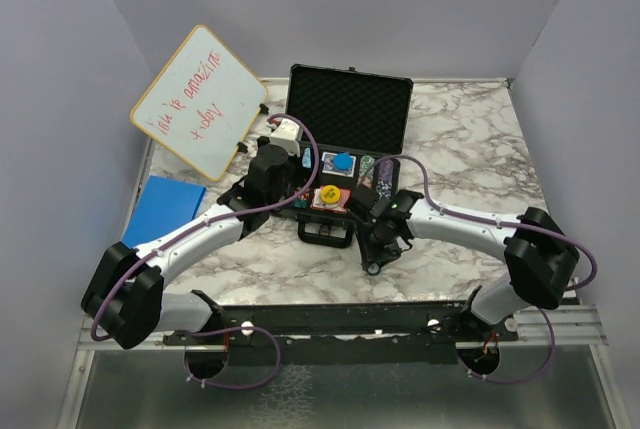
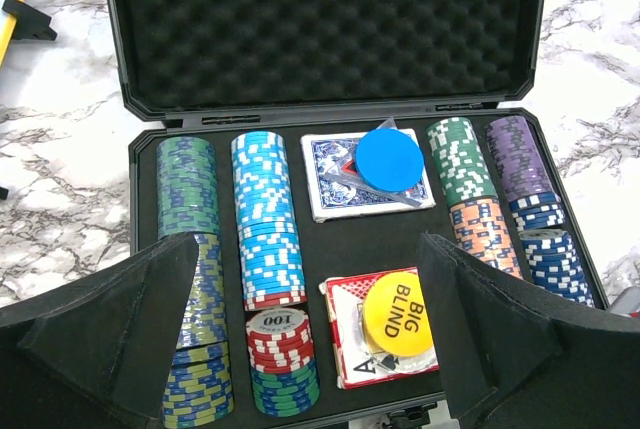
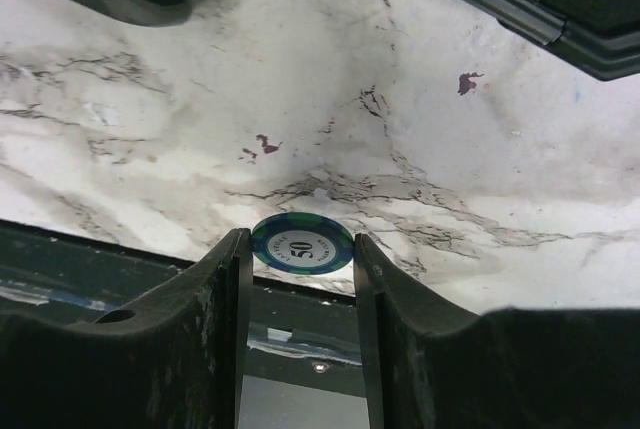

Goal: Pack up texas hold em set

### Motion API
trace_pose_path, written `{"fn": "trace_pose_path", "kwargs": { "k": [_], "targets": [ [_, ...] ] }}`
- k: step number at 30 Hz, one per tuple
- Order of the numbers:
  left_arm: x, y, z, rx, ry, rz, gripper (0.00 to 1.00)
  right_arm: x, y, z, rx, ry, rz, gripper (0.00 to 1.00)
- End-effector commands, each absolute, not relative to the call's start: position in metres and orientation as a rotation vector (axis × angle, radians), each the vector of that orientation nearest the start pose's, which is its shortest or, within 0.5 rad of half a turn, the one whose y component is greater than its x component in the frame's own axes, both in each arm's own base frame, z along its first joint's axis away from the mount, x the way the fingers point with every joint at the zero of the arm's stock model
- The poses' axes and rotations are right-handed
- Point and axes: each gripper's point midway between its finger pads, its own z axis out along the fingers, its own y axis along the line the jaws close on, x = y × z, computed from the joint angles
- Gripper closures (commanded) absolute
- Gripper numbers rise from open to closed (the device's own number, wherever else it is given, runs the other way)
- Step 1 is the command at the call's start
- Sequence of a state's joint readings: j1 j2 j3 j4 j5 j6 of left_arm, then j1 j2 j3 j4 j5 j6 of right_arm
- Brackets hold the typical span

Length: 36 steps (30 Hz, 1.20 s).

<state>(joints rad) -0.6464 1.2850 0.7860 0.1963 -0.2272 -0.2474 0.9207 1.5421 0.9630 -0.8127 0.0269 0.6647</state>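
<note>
The black briefcase (image 1: 350, 104) lies open at the table's middle, foam lid up; it also shows in the left wrist view (image 2: 330, 119). Its tray holds rows of poker chips (image 2: 265, 219), a blue card deck (image 2: 330, 179) under a blue disc (image 2: 389, 159), and a red deck (image 2: 350, 359) under a yellow "BIG BLIND" disc (image 2: 397, 312). My left gripper (image 2: 310, 349) is open and empty, hovering over the tray's left side. My right gripper (image 1: 378, 261) is in front of the case, shut on a blue-green "50" chip (image 3: 302, 244) just above the marble near the front edge.
A white dry-erase board (image 1: 200, 99) leans at the back left. A flat blue pad (image 1: 165, 211) lies at the left. The case handle (image 1: 325, 234) juts toward me. A black metal rail (image 1: 340, 324) runs along the near table edge.
</note>
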Motion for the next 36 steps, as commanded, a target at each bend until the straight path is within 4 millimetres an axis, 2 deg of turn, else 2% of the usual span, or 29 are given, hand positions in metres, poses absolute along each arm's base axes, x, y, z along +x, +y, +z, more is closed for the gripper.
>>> {"fn": "trace_pose_path", "kwargs": {
  "k": [1,6,10,17,24,26,30,36],
  "targets": [
    [0.347,-0.23,0.192,0.211,1.871,-0.442,0.01,0.159,0.229,0.066,-0.365,2.884,0.224,0.57],
    [0.343,-0.231,0.191,0.204,1.874,-0.468,0.01,0.186,0.235,0.095,-0.288,2.79,0.318,0.57],
    [0.336,-0.238,0.196,0.233,1.849,-0.529,0.01,0.219,0.241,0.125,-0.196,2.673,0.428,0.57],
    [0.321,-0.263,0.201,0.309,1.82,-0.712,0.01,0.287,0.247,0.161,-0.019,2.478,0.55,0.56],
    [0.304,-0.288,0.208,0.324,1.797,-0.934,0.06,0.333,0.254,0.187,0.209,2.357,0.698,0.56],
    [0.3,-0.295,0.209,0.328,1.786,-0.995,0.09,0.34,0.257,0.196,0.227,2.331,0.772,0.56],
    [0.294,-0.311,0.214,0.364,1.773,-1.105,0.1,0.347,0.267,0.214,0.154,2.295,0.91,0.55],
    [0.3,-0.322,0.22,0.324,1.758,-1.172,0.1,0.341,0.278,0.23,0.052,2.263,1.031,0.55]
  ]
}}
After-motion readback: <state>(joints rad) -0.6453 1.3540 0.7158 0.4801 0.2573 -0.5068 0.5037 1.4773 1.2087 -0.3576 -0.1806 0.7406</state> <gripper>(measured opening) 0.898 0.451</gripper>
